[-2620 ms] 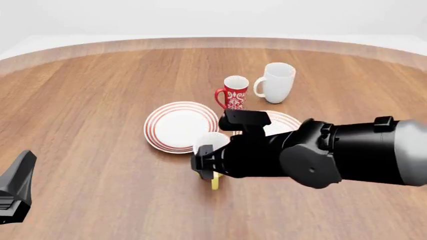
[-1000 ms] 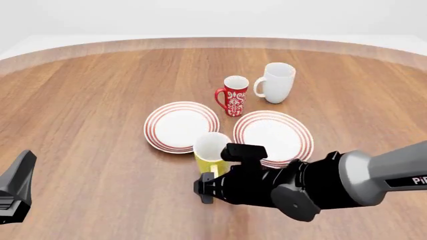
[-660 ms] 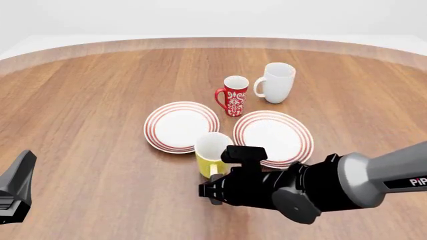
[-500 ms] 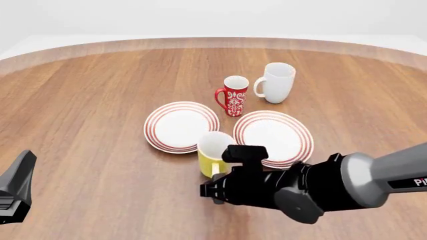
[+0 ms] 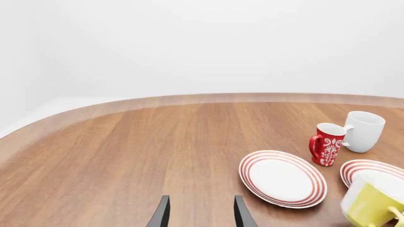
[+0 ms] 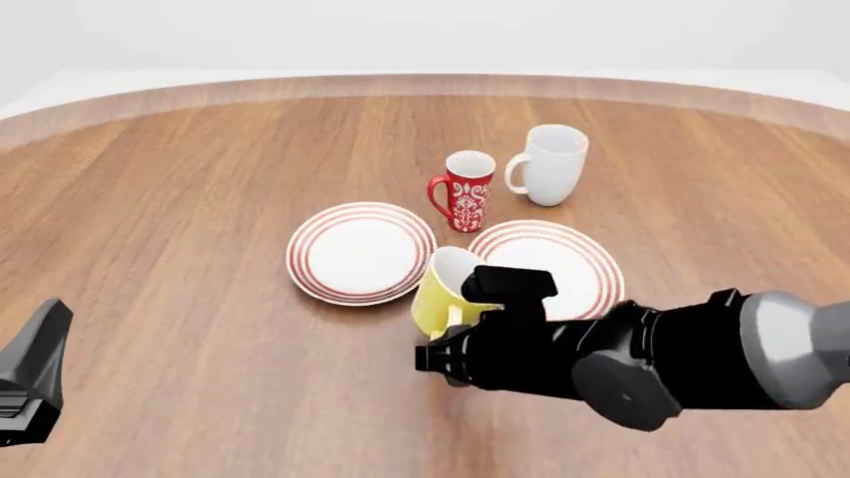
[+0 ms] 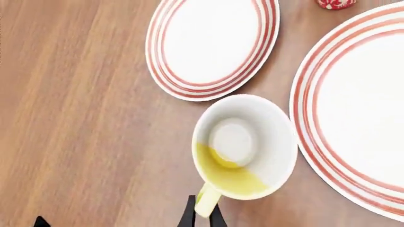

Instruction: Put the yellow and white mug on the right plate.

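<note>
The yellow and white mug (image 6: pixel 443 290) hangs tilted between the two plates, its mouth leaning toward the right plate (image 6: pixel 571 261). My right gripper (image 6: pixel 449 347) is shut on its yellow handle from the near side. In the right wrist view the mug (image 7: pixel 245 146) shows its white inside beside the rim of the right plate (image 7: pixel 360 118), with the handle pinched in the right gripper (image 7: pixel 203 216). My left gripper (image 5: pixel 200 215) is open and holds nothing, low at the near left (image 6: pixel 30 383). In the left wrist view the mug (image 5: pixel 372 202) overlaps the right plate (image 5: pixel 369 166).
The left plate (image 6: pixel 358 251) lies just left of the mug. A red white-patterned mug (image 6: pixel 465 189) and a taller white mug (image 6: pixel 547 164) stand behind the plates. The right arm's black body (image 6: pixel 638 358) covers the table in front of the right plate.
The right gripper has carried the mug a little to the right and up, and the mug now tilts toward the right plate. The left arm has not moved.
</note>
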### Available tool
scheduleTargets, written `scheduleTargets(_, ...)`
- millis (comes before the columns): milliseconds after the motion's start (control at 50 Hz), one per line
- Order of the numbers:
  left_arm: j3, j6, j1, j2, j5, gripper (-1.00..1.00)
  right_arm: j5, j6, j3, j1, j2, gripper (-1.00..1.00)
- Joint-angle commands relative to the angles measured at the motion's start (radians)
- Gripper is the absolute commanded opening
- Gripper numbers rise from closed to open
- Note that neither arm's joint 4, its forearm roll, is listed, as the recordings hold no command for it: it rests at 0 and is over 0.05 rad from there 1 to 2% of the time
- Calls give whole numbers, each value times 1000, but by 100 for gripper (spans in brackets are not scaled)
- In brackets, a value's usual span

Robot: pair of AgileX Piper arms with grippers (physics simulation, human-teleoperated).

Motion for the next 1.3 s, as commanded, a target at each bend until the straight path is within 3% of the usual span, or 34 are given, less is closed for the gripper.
scheduleTargets(20, 0, 0, 0, 0, 0, 100, 43, -13, -1, -12, -55, -100)
scheduleTargets(180, 0, 0, 0, 0, 0, 100, 84, -29, -5, -22, -94, -100)
scheduleTargets(640, 0, 0, 0, 0, 0, 100, 273, -189, -76, -117, -191, -100)
scheduleTargets(820, 0, 0, 0, 0, 0, 100, 323, -224, -99, -148, -216, -100)
scheduleTargets(1060, 0, 0, 0, 0, 0, 100, 355, -261, -97, -201, -236, -100)
scheduleTargets(1300, 0, 0, 0, 0, 0, 100, 310, -279, -66, -238, -194, -100)
